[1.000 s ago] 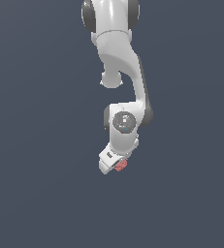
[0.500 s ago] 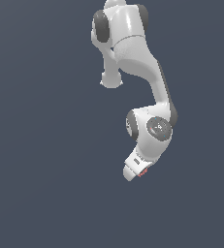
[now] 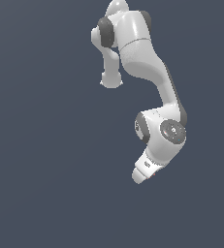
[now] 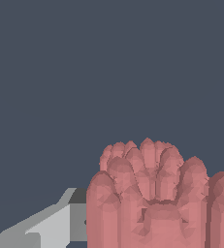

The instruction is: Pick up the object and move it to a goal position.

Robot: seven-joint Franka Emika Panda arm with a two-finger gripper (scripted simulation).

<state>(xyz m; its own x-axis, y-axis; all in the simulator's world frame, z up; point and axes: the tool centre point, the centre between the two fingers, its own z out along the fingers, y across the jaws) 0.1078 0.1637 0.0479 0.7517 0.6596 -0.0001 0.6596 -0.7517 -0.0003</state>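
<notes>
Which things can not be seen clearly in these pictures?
- Exterior view: the object is a tiny red speck, mostly hidden by the gripper.
- Wrist view: the object is cut off by the frame edge and hides one finger; only the other finger shows.
- No goal marker shows.

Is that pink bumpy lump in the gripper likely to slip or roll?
The lump looks knobbly and faceted, so probably hard to roll. Its uneven ridges may offer the finger patchy contact, so some slip seems possible.
</notes>
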